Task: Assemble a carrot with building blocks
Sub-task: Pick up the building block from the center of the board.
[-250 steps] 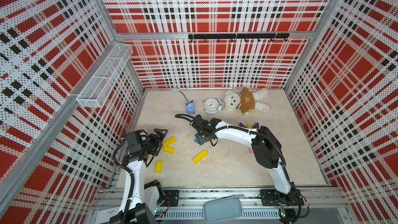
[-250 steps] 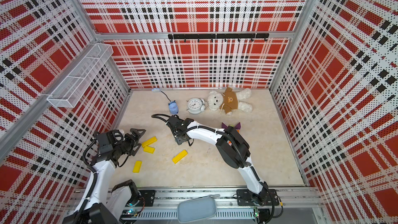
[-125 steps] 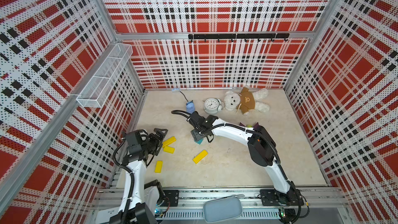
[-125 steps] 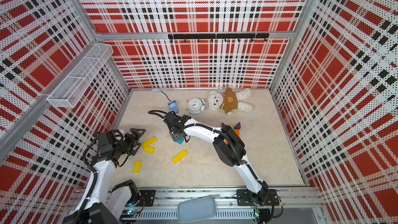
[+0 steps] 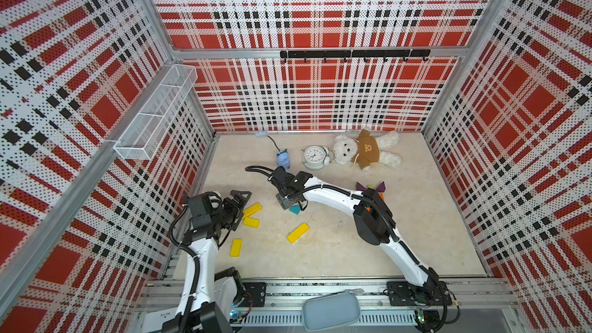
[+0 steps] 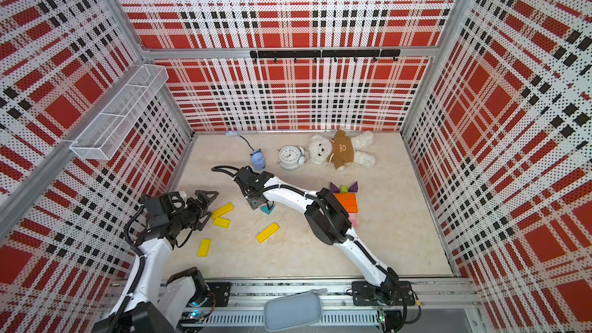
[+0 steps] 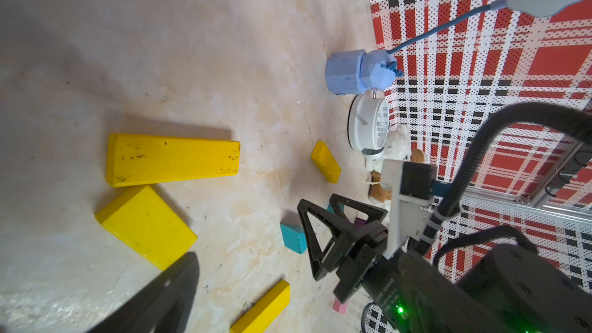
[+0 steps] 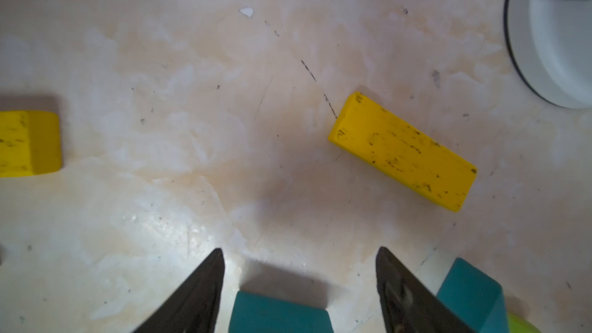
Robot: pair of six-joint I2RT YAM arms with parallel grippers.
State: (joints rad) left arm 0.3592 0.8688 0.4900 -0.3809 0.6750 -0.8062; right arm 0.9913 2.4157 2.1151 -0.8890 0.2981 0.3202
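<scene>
Teal block (image 8: 280, 312) lay between the parted, empty jaws of my right gripper (image 8: 299, 249), second teal piece (image 8: 471, 293) just outside one finger; I judged an off-centre closure could knock either aside.

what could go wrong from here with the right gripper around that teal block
1. The teal wooden block sits off-centre inside the open right gripper, so closing may shove or twist it instead of pinching squarely.
2. A second teal block lies just outside one finger and could get knocked.
3. The right arm's elbow covers part of the laid-out orange and pink bars in a top view; swinging back might disturb them, though its height is unclear.
</scene>
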